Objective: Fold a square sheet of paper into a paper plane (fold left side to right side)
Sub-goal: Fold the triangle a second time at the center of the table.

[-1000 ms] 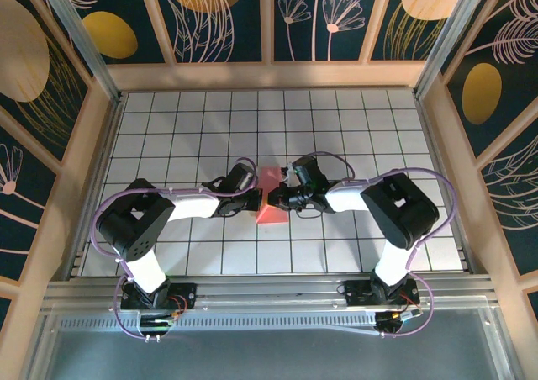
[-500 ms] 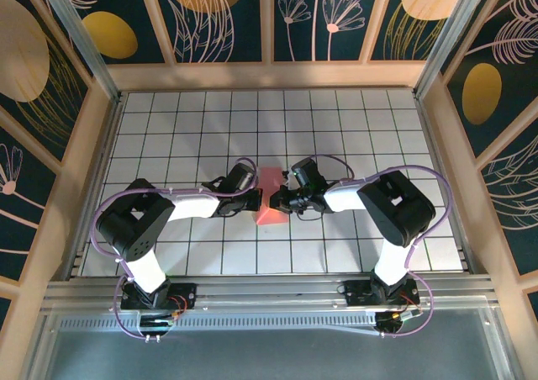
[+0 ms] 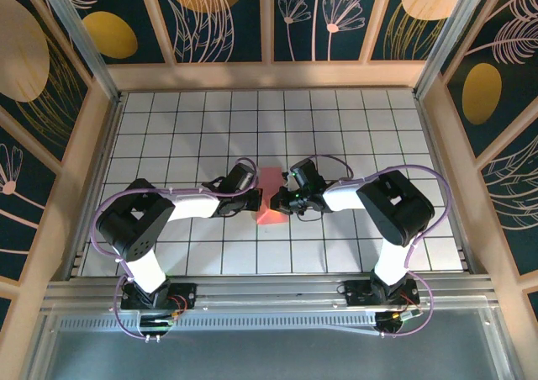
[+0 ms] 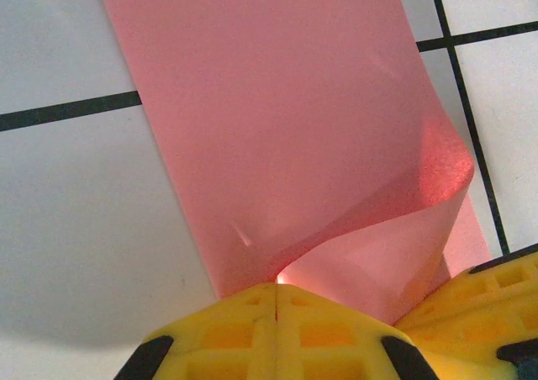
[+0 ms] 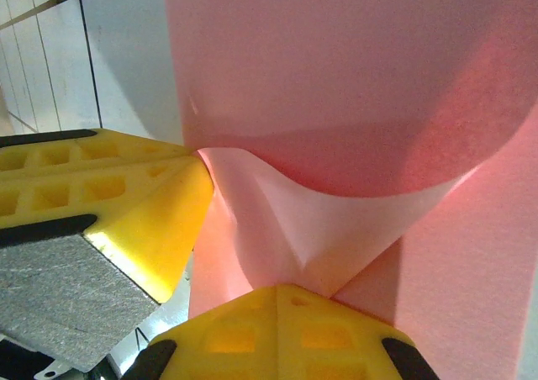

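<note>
Left wrist — pincer [image 4: 276, 289] tight on paper [image 4: 277, 119] edge

White tiled table [image 3: 168, 119] lying flat, dark grid lines [image 4: 67, 111] crossing it in squares. Wooden frame [image 3: 269, 75] running along far edge and sides. Wall panels [image 3: 218, 18] standing behind frame, dark blue, showing pale leaf and flower drawings and yellow ovals [image 3: 109, 34]. Metal posts [image 3: 84, 44] slanting up at far corners. Ribbed metal rail [image 3: 269, 289] stretching across near edge, grey shelf [image 3: 269, 350] lying below it. Soft shadow [image 4: 84, 329] falling on tile in left wrist view.
</note>
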`<action>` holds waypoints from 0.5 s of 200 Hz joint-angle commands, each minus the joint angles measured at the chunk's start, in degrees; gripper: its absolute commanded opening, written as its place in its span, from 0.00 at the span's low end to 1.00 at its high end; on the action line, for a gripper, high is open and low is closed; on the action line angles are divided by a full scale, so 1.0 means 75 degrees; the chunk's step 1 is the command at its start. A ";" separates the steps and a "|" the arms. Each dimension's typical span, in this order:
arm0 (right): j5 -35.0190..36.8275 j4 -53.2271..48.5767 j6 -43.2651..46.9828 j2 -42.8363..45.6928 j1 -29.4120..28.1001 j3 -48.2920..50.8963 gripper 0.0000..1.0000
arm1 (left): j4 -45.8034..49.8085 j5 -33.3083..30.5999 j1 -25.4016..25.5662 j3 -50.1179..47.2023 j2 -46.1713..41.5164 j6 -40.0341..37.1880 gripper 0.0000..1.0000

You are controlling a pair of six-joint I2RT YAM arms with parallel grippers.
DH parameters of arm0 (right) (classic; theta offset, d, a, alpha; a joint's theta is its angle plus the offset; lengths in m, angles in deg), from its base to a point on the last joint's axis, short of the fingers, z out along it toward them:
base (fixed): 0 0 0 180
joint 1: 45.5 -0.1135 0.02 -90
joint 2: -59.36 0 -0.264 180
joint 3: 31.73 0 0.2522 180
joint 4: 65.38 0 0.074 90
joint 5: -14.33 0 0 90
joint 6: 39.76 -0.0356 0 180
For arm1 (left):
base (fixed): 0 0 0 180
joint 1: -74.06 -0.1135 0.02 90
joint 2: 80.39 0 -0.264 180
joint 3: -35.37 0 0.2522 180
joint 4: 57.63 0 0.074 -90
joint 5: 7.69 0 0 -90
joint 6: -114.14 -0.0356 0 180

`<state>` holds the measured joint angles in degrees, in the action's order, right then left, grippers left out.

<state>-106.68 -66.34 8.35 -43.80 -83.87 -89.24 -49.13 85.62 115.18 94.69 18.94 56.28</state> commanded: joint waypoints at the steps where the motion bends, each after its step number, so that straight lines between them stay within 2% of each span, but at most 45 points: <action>1: 0.0429 -0.0662 0.0186 -0.0231 -0.0098 0.0020 0.00 | 0.0420 -0.0214 -0.0069 0.0151 -0.0107 0.0001 0.02; 43: 0.0478 -0.0667 0.0164 -0.0233 -0.0105 0.0096 0.00 | 0.0638 -0.0363 -0.0070 0.0413 -0.0691 0.0021 0.20; 61: 0.0478 -0.0618 0.0145 -0.0203 -0.0121 0.0114 0.00 | 0.0777 -0.0441 -0.0063 0.0456 -0.0982 0.0039 0.24; 83: 0.0474 -0.0580 0.0129 -0.0185 -0.0122 0.0114 0.00 | 0.0971 -0.0393 -0.0069 0.0348 -0.1394 0.0120 0.25; 100: 0.0463 -0.0549 0.0128 -0.0165 -0.0120 0.0114 0.00 | 0.0990 0.0004 -0.0069 0.0106 -0.1716 0.0266 0.19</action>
<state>-106.35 -66.45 8.33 -43.80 -83.98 -89.26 -44.30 83.33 115.18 96.77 9.58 56.78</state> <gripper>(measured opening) 0.051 0.229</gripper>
